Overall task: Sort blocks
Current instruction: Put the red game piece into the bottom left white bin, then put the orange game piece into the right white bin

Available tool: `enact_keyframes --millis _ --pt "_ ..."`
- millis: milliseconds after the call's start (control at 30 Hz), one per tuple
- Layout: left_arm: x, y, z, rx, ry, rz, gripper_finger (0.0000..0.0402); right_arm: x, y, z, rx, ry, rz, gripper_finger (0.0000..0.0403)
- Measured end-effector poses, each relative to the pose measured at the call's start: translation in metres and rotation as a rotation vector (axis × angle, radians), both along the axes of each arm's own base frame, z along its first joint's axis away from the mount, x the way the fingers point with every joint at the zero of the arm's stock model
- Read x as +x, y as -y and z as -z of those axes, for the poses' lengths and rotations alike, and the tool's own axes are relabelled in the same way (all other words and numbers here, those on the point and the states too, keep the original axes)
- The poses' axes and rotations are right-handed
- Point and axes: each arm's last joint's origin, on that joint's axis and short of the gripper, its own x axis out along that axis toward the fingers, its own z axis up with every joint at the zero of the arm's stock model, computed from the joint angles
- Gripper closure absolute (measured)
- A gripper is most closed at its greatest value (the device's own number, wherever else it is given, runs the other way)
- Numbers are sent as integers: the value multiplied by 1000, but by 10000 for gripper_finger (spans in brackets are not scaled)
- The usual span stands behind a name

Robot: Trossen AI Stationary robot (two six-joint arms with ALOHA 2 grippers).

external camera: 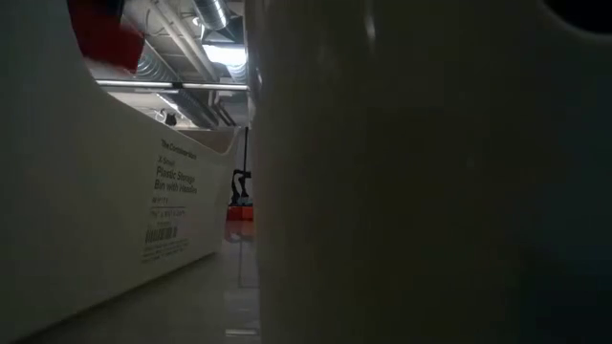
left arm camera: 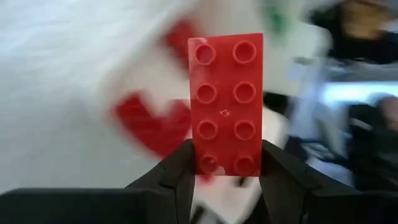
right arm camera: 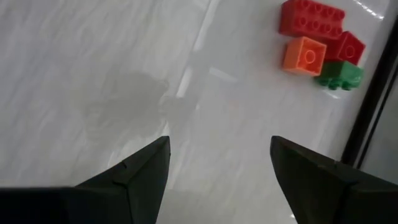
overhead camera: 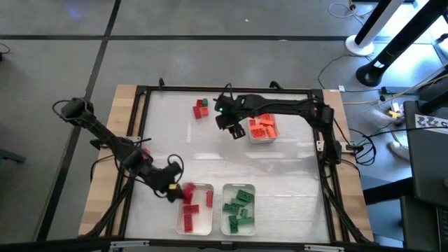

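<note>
We note the table (overhead camera: 168,140), its white top bounded by a dark frame that will stop any low sweep at the edges. On it stand 3 white trays: one holding red blocks (overhead camera: 198,222) and one holding green blocks (overhead camera: 239,220) side by side at the near edge, and one holding orange blocks (overhead camera: 264,138) toward the far right. The middle of the table lies open, which we judge ample room for carrying.

The left tool (left arm camera: 224,177) hovers at the red tray's far-left corner, clamped on a red 2-by-4 brick (left arm camera: 225,102) by its lower end, long axis standing out from the fingers. The right tool (right arm camera: 219,163) hangs just beside the orange tray, fingers spread and holding nothing, above bare table.

The unsorted cluster (right arm camera: 318,46) lies near the far edge, left of the right tool: a long red brick, an orange block (right arm camera: 303,56), a small red block and a green block (right arm camera: 340,73), all touching. We judge these pieces light, rigid and smooth-sided, apt to slide or twist if pinched off-centre; the flat opposite sides are the place to grip. Because they are packed together, we expect neighbours to be nudged when one is taken
</note>
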Motion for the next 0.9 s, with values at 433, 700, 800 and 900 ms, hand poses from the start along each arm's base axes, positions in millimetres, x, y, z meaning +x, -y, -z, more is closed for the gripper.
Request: enact_keyframes --millis 433,700,800,900 --pt "5 20 11 134 88 172 240 2 0 2 -2 10 1 127" --pt "10 23 26 170 34 176 210 4 1 1 -6 28 1 127" --pt "11 23 26 163 34 176 203 4 0 1 -6 29 1 127" --pt "12 22 26 149 27 193 202 4 0 1 -6 28 0 127"
